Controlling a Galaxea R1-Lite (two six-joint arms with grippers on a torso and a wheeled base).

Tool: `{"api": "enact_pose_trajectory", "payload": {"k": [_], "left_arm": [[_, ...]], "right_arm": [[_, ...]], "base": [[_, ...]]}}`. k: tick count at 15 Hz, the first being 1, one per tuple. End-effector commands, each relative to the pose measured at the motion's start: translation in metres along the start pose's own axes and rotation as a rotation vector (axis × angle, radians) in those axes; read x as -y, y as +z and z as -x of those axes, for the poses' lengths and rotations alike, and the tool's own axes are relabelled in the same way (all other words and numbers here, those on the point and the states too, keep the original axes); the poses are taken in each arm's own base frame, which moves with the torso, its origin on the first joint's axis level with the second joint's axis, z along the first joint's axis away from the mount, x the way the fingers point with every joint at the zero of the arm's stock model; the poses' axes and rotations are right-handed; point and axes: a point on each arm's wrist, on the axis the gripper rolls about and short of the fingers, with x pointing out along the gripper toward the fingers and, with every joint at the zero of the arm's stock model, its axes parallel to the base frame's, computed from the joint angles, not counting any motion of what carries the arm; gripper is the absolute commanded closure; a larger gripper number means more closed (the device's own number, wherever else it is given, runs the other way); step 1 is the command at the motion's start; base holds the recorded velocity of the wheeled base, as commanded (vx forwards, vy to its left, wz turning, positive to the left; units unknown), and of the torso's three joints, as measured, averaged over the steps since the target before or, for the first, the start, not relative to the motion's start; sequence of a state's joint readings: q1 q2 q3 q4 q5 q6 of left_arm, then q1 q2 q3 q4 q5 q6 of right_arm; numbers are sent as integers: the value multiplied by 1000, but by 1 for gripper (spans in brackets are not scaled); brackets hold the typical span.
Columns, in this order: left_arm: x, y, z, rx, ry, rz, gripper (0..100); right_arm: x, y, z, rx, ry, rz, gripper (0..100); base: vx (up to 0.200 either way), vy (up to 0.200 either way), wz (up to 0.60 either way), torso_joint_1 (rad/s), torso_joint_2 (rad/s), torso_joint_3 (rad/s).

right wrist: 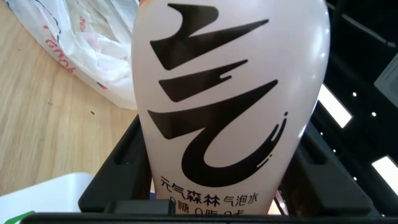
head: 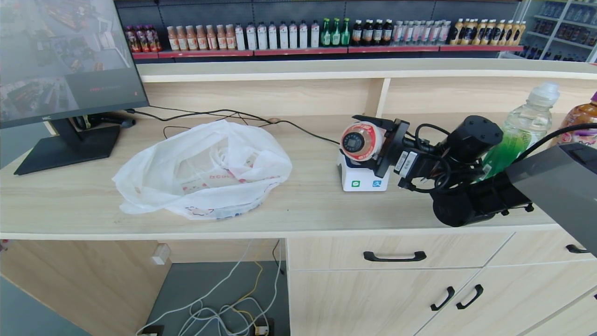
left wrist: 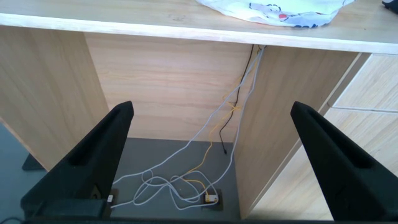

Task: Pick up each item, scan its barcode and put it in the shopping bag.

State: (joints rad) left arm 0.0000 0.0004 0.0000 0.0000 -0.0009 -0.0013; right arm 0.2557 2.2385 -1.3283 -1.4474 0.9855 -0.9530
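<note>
My right gripper (head: pixel 373 142) is shut on a pale pink bottle (head: pixel 360 140) with black lettering and a red band, held on its side just above the white barcode scanner (head: pixel 364 181) on the counter. In the right wrist view the pink bottle (right wrist: pixel 230 106) sits between the black fingers (right wrist: pixel 118 171), with the scanner (right wrist: pixel 37 196) and the shopping bag (right wrist: pixel 81 43) behind it. The white plastic shopping bag (head: pixel 205 172) lies open on the counter, left of the scanner. My left gripper (left wrist: pixel 211 162) is held open in front of the counter, higher than its top, holding nothing; the shopping bag (left wrist: pixel 280 11) shows at the top of its view.
A clear bottle with green drink (head: pixel 517 130) and a brown bottle (head: pixel 580 121) stand at the counter's right end. A monitor (head: pixel 65 60) stands at the far left, with cables (head: pixel 224 114) running behind the bag. Drawers (head: pixel 394 255) and loose floor cables (left wrist: pixel 180 183) lie below the counter.
</note>
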Motion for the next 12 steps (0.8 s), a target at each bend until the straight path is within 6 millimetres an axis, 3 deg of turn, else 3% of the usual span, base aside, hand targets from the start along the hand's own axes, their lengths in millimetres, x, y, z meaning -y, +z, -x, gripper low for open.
{"api": "enact_pose_trajectory", "payload": {"k": [1, 12], "left_arm": [[0, 0, 0, 0, 1, 0, 0], [0, 0, 0, 0, -1, 0, 0]], "right_arm": [[1, 1, -1, 2, -1, 3, 100], [4, 6, -3, 5, -7, 7, 100]], "base": [[0, 0, 0, 0, 0, 0], [0, 0, 0, 0, 0, 0]]}}
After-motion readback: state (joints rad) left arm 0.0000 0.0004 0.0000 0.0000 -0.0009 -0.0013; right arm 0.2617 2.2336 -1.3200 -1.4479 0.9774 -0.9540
